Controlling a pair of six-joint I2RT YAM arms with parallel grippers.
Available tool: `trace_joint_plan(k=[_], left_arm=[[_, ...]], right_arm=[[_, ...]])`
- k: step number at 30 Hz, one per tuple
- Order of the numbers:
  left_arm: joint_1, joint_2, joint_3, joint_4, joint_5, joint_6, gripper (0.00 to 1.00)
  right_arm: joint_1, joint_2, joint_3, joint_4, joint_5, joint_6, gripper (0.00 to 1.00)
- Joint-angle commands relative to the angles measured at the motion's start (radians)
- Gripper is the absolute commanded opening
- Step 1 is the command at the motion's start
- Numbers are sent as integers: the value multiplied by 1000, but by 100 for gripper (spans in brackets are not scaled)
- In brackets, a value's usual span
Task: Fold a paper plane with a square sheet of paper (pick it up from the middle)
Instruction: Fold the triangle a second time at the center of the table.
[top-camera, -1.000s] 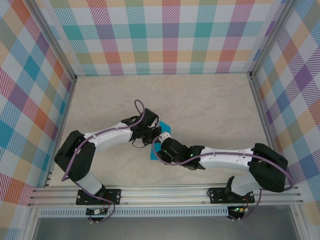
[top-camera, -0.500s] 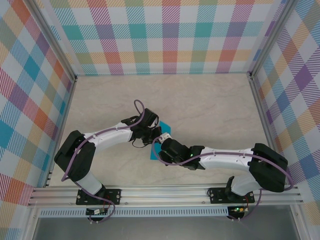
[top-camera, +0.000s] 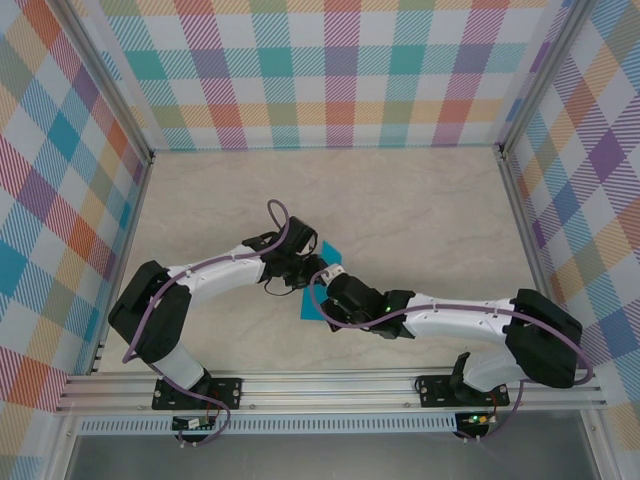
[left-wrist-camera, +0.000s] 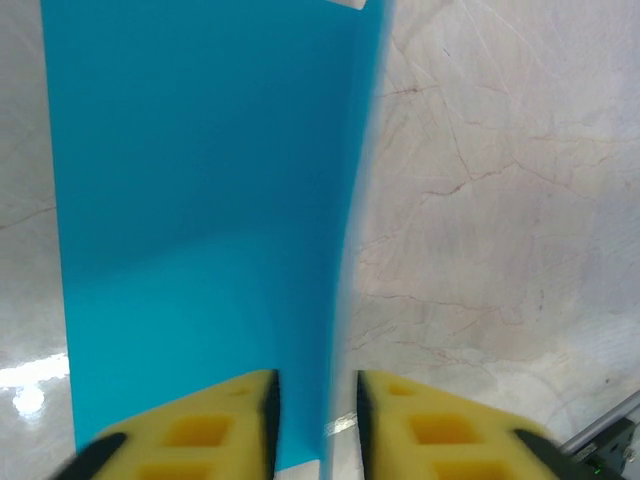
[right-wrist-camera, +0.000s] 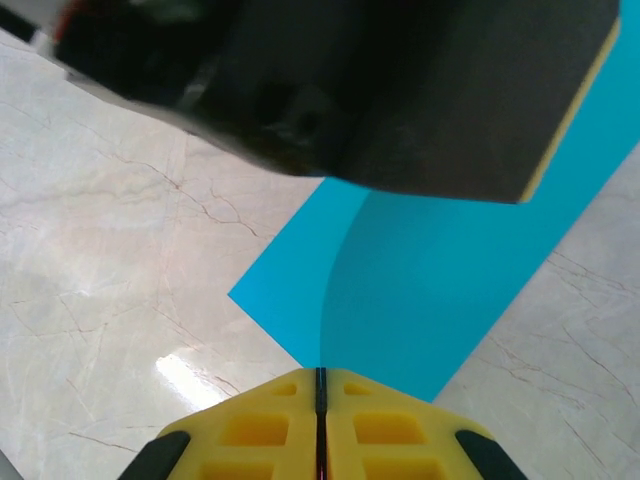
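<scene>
The square sheet of paper (top-camera: 329, 249) is found at the middle of the counter (top-camera: 420, 200), partly covered by both wrists. In the left wrist view, most of the sheet (left-wrist-camera: 200, 220) lies flat, while its right-hand part is raised on edge into the gap of the left tool (left-wrist-camera: 316, 385). That tool's pads are spread apart and are not seen to press the paper. The right tool (right-wrist-camera: 320, 375) is pressed together, and the lifted, curved part of the sheet runs into its seam, so it is judged to be pinching the paper there. No pointed nose, wings or sharp centre crease can be made out. The task is therefore judged to be at an early stage: at most a first fold is being shaped, and the nose folds, wing folds and final creasing are all left to be done
</scene>
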Motion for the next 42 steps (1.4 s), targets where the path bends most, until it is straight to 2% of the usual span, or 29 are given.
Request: trace_joint_plan(k=[1, 6, 8, 15, 23, 28, 42], left_arm=[[-4, -45, 3, -12, -23, 0, 45], [-4, -80, -3, -36, -91, -9, 55], [-4, -106, -12, -51, -130, -14, 63], [-4, -190, -62, -72, -196, -25, 65], [-4, -275, -160, -45, -214, -52, 47], [-4, -301, -201, -22, -209, -62, 39], [-4, -285, -246, 44, -175, -91, 32]], right_arm=[[-28, -30, -22, 33, -71, 17, 9], [-78, -23, -36, 68, -183, 21, 9], [-105, -16, -40, 81, -235, 24, 10], [-198, 26, -32, 100, -381, 25, 11], [-274, 101, -4, 54, -437, 12, 12], [-302, 141, 21, 18, -441, 3, 11], [-345, 266, 126, -60, -461, -78, 11]])
